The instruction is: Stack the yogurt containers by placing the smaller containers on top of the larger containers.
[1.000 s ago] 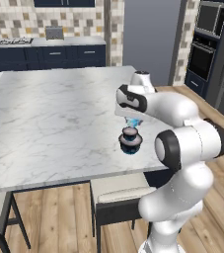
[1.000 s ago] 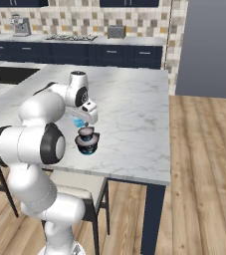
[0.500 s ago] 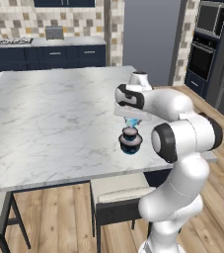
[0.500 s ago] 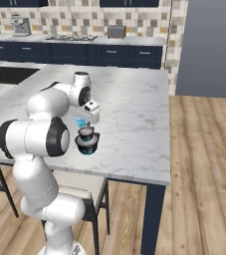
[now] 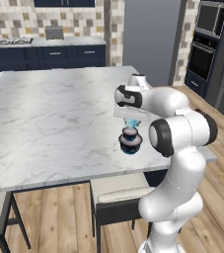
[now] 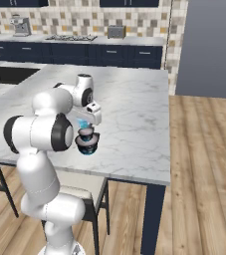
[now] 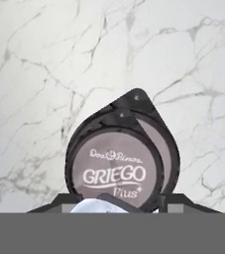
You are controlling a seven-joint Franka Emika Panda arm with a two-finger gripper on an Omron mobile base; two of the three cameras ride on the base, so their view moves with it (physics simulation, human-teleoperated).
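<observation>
The larger container (image 5: 131, 147), a wide dark cup with a teal base, stands on the marble island near its front edge. A smaller dark cup (image 5: 130, 133) with a pale pinkish lid sits on top of it. In the hand view that "GRIEGO" lid (image 7: 115, 169) lies inside the wider rim (image 7: 164, 141). My gripper (image 5: 131, 120) hangs straight above the stack, shut on the tiny light-blue container (image 5: 131, 123). From the right the stack (image 6: 87, 143), the gripper (image 6: 84, 120) and the light-blue container (image 6: 83, 123) show again; its pale top (image 7: 91, 208) peeks between the fingertips (image 7: 59, 203).
The island's front edge (image 5: 59, 178) runs just past the stack, with a chair (image 5: 116, 200) tucked beneath. Open marble (image 5: 49, 113) stretches left and back. Dark cabinets (image 5: 44, 54) line the far wall and an oven (image 5: 205, 39) stands at the right.
The gripper and the light-blue container stay almost in place above the stack. The arm's elbow has shifted slightly.
</observation>
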